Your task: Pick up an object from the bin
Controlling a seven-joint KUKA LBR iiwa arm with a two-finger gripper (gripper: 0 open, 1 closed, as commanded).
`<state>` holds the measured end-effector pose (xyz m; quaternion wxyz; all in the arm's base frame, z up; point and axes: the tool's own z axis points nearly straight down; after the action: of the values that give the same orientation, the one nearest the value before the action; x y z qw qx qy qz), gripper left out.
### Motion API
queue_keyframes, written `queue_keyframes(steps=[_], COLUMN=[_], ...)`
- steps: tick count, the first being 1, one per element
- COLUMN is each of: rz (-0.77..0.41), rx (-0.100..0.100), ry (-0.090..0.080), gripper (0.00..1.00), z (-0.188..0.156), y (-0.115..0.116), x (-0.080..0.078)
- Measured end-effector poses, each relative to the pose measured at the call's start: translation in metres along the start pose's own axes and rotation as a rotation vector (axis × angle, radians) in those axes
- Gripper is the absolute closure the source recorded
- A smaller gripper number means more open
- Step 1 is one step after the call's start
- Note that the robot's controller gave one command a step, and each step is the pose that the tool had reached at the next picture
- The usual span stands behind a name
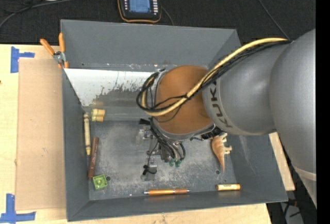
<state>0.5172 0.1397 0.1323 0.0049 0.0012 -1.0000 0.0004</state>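
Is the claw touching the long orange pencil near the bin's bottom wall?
Apart. The camera view shows bare grey bin floor between the claw and the long orange pencil.

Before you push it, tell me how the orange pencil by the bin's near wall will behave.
The orange pencil looks thin, straight and rigid: probably stiff and light. Its slim, round-looking shaft may roll if nudged sideways. Lying flat beside the near wall of the bin, it would likely jam there when pushed that way.
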Motion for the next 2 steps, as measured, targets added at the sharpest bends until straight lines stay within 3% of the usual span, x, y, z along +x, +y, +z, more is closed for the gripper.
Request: queue_keyframes(steps=[1, 2], rz=[0.004, -0.152], rx=[-0.001, 0.001], ry=[-0.007, -0.008], gripper=[0.0, 0.0], z=[-0.004, 0.064], y=[-0.001, -0.092], x=[-0.002, -0.102])
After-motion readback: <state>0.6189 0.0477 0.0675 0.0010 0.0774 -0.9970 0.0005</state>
